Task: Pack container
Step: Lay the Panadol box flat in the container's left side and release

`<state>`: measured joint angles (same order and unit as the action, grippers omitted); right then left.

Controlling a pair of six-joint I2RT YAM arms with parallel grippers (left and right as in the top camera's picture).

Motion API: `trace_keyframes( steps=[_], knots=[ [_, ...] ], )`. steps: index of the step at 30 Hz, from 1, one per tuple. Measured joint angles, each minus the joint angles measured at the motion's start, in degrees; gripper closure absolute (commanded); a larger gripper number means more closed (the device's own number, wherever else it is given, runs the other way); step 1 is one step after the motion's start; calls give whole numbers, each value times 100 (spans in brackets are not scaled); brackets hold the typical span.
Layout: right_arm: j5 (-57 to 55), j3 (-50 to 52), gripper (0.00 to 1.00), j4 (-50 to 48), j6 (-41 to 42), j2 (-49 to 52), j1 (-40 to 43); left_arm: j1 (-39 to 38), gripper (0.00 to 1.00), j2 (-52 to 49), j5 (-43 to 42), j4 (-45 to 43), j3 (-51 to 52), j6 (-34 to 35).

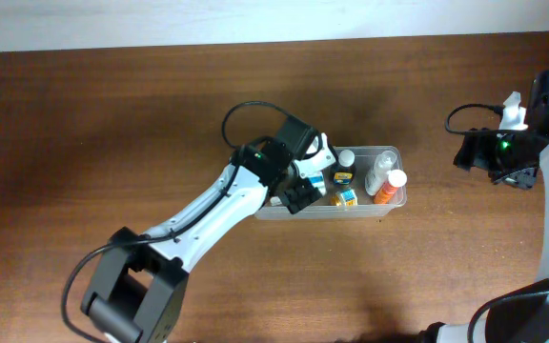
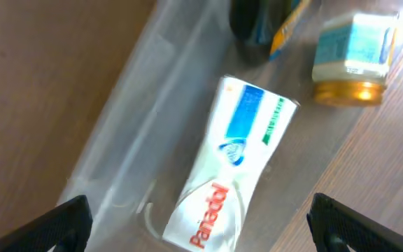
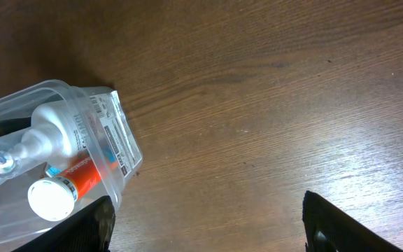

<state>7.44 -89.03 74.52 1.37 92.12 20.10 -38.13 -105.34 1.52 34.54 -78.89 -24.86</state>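
Overhead view: container [image 1: 392,152] sits mid-table [image 1: 112,114], long side across the frame.
Left gripper [image 2: 200,225]: fingers spread wide, empty, above the container's end nearest the left arm.
Below left gripper: white box [image 2: 233,161] lies flat on the container floor, small jar [image 2: 352,59] near it.
Right gripper [image 3: 208,227]: spread wide, empty, over bare table, apart from the container.
Container far end: orange tube [image 3: 68,183] beside clear bottle [image 3: 44,133].

Box [image 2: 226,168] in container [image 1: 351,211] L end, under L end effector [image 1: 300,193], bottles [image 1: 379,174] in R end, R end effector [image 3: 208,234] well apart
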Motion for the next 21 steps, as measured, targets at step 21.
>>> trace_keyframes(
  steps=[21],
  knots=[
    [-44, 0, 2, -2192, -291, 0, -1534, 3311, 1, 1598, 861, 101, -424, 2817]
  ],
)
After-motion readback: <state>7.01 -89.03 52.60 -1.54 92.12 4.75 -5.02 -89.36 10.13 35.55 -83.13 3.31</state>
